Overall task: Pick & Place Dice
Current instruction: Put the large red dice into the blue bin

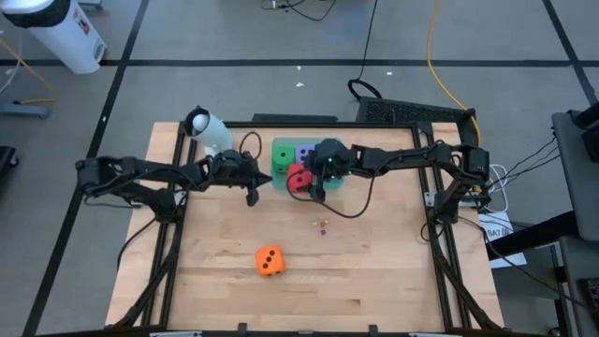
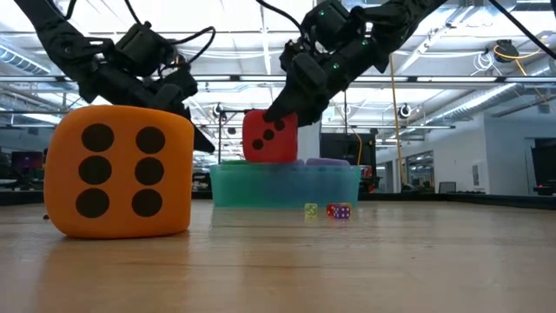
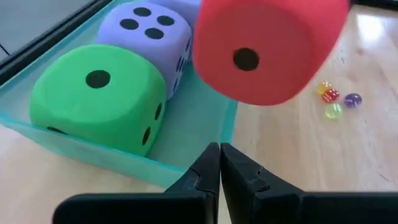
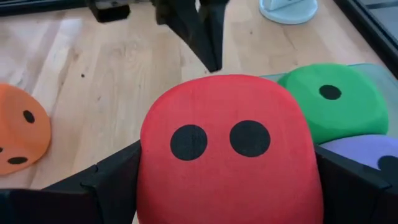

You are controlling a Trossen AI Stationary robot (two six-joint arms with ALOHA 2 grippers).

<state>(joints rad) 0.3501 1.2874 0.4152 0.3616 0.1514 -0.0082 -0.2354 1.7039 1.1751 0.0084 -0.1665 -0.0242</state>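
Observation:
A red die (image 4: 227, 149) hangs over the near edge of a teal tray (image 3: 124, 158), and my right gripper (image 4: 227, 186) is shut on it. In the tray a green die (image 3: 99, 99) and a purple die (image 3: 149, 37) rest on their undersides, side by side. An orange die (image 1: 270, 261) sits alone on the wood nearer the table's front edge. My left gripper (image 3: 219, 163) is shut on nothing. It hovers just left of the tray, pointing at the tray's wall. My right gripper pinches the red die by two opposite side faces (image 4: 146, 168), one finger (image 4: 115, 177) on each. The fingers slant down from the table's right. The die is lifted clear, its two-pip face (image 4: 217, 140) toward the wrist, its underside about level with the tray's rim (image 2: 287, 169).
A few tiny coloured dice (image 1: 323, 226) lie on the wood just near of the tray. A white cylindrical object (image 1: 208, 126) stands at the table's far left corner. Open wood stretches around the orange die.

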